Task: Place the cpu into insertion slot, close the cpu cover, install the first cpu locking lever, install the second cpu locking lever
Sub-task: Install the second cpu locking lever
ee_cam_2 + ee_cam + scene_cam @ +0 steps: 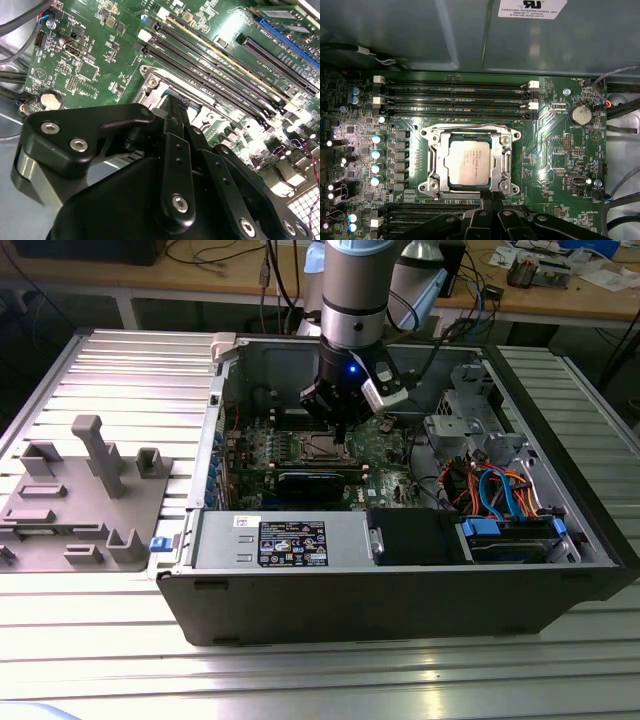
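Your gripper (491, 196) with fingers pressed together at the insertion slot's (470, 159) edge, cpu (468, 164) seated, cpu cover (436, 162) down.

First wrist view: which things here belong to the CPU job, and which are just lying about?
Job:
cpu, seated in the insertion slot
cpu cover, down around it
gripper, at the socket's edge

Lying about:
coin battery
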Available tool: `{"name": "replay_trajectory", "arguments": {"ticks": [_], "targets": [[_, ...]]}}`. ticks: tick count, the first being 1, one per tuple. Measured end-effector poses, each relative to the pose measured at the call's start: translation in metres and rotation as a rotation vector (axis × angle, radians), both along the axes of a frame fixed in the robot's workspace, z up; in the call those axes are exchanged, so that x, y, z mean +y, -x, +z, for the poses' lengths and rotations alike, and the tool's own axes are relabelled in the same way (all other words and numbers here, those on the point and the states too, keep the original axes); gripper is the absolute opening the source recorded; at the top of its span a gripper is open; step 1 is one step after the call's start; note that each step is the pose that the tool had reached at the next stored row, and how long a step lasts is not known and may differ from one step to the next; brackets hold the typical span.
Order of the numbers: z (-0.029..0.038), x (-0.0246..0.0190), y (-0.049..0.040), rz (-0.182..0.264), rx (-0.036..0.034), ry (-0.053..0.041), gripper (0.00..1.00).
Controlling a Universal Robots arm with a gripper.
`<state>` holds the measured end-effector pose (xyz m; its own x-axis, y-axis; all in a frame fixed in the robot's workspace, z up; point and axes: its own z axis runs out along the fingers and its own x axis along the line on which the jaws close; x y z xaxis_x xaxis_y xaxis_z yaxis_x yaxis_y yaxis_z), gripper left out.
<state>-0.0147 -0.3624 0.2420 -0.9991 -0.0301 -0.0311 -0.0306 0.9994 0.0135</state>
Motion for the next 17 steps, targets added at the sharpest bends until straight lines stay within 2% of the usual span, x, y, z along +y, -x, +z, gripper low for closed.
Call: {"name": "replay_trajectory", "arguments": {"ticks": [11, 12, 13, 15, 16, 17], "targets": [[0.0, -0.0004, 0.0, 0.0, 0.0, 0.0, 0.11], [0.0, -0.0013, -0.0001, 0.0, 0.0001, -0.0077, 0.11], [0.0, -0.0023, 0.0, 0.0, 0.0018, -0.0206, 0.11], [0.0, -0.0058, 0.0, 0.0, 0.0027, -0.0541, 0.11], [-0.0001, -0.0106, 0.0, 0.0, 0.0027, -0.0718, 0.11], [-0.0002, -0.0133, 0.0, 0.0, 0.0027, -0.0801, 0.11]]}}
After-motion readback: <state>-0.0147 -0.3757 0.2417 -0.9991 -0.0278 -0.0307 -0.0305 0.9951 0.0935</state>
